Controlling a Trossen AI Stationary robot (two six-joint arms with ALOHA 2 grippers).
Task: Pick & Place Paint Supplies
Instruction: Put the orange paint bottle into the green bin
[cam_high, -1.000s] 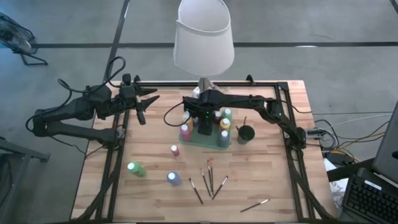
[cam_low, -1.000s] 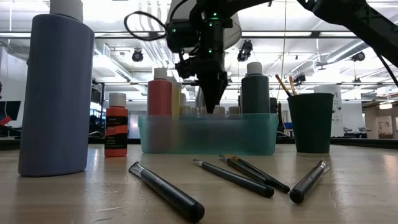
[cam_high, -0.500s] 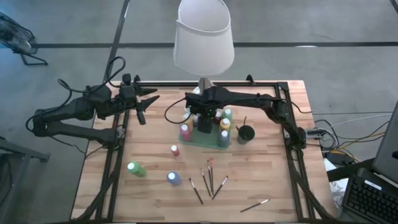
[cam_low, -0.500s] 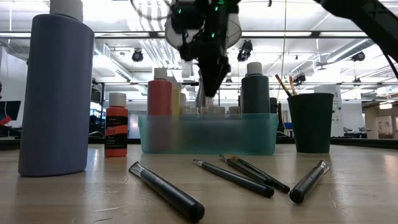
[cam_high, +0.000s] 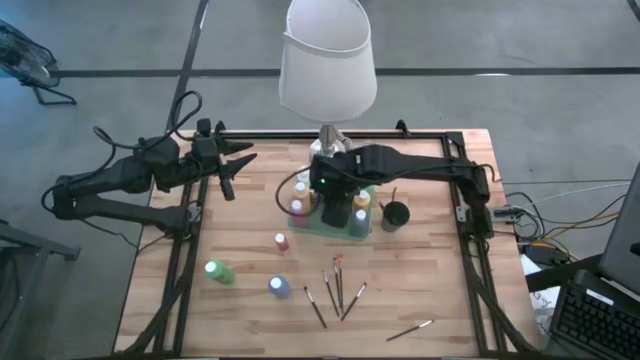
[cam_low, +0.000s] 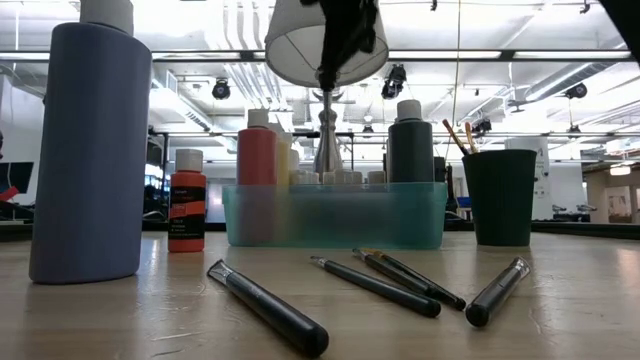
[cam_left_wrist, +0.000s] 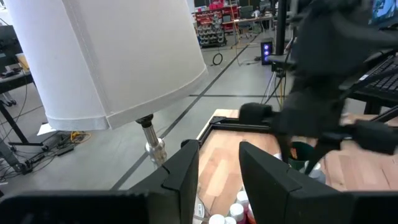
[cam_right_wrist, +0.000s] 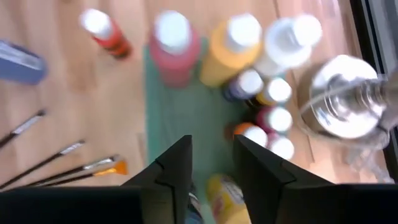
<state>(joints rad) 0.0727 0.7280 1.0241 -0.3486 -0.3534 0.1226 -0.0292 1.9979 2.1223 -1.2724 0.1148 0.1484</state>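
Observation:
A teal tray (cam_high: 322, 226) near the lamp's foot holds several white-capped paint bottles (cam_right_wrist: 231, 43), standing upright. My right gripper (cam_right_wrist: 211, 160) hangs above the tray (cam_right_wrist: 177, 115), pointing down, open by a narrow gap with nothing between its fingers. A small red bottle (cam_high: 281, 241), a green one (cam_high: 218, 270) and a blue one (cam_high: 279, 287) stand loose on the table. Several paintbrushes (cam_high: 335, 285) lie nearer the front edge. My left gripper (cam_left_wrist: 217, 168) waits open at the far left, above the table's edge (cam_high: 243, 158).
A white-shaded lamp (cam_high: 327, 60) stands at the far edge behind the tray, with its silver base (cam_right_wrist: 348, 96) beside the bottles. A dark cup (cam_high: 395, 214) holding brushes stands right of the tray. One more brush (cam_high: 410, 329) lies at the front right.
My right gripper has risen out of the tray, from among the bottles to well above them, and has come a little toward the table's near edge. Nothing has come up with it. The bottles and brushes have stayed where they were.

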